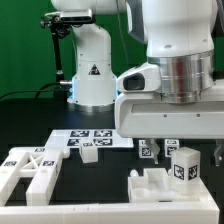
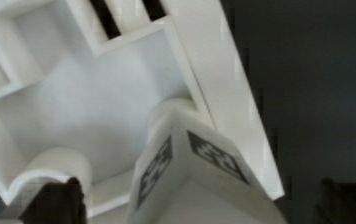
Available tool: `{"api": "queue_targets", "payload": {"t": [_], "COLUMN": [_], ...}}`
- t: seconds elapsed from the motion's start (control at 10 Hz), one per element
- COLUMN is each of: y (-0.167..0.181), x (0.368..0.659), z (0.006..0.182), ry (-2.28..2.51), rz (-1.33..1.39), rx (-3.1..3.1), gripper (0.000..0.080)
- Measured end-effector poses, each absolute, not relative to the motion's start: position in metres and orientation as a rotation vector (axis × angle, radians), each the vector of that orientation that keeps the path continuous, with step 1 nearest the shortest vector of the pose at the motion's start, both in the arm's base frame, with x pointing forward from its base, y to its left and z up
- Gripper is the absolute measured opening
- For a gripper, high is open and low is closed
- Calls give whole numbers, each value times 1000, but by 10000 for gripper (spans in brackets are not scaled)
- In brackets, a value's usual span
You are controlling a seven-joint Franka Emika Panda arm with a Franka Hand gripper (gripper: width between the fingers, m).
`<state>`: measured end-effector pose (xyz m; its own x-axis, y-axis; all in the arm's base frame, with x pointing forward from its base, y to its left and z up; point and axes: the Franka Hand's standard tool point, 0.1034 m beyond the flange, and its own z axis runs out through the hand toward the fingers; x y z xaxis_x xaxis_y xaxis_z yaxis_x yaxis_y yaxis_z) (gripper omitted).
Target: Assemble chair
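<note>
The gripper (image 1: 190,148) hangs low at the exterior view's right, over a white chair block (image 1: 186,166) with a black-and-white tag. The block stands upright on a larger white chair piece (image 1: 150,188). In the wrist view the gripper (image 2: 196,205) is open. Its dark fingertips (image 2: 54,200) stand well apart on either side of the tagged block (image 2: 193,165), with a gap at each side. Behind the block lies the white slotted panel (image 2: 86,100). A cross-braced chair frame (image 1: 30,170) rests at the exterior view's left.
The marker board (image 1: 95,138) lies flat mid-table, in front of the arm's white base (image 1: 92,70). A small white piece (image 1: 88,153) sits at its near edge. Another small tagged piece (image 1: 148,150) stands by the gripper. The table top is black.
</note>
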<state>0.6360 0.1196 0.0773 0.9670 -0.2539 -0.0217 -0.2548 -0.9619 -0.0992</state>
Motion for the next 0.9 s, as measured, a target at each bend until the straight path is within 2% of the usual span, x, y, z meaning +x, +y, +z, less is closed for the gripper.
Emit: {"api": "queue_targets", "payload": {"t": [0.5,0.8,0.9], "y": [117,118,118], "x": [639,639,639], "z": [81,80,80], "ry": [-478,-621,-621], "rz": [-53,-54,-53], "rx": [-3056,-3048,-3048], "gripper": [649,637,467]}}
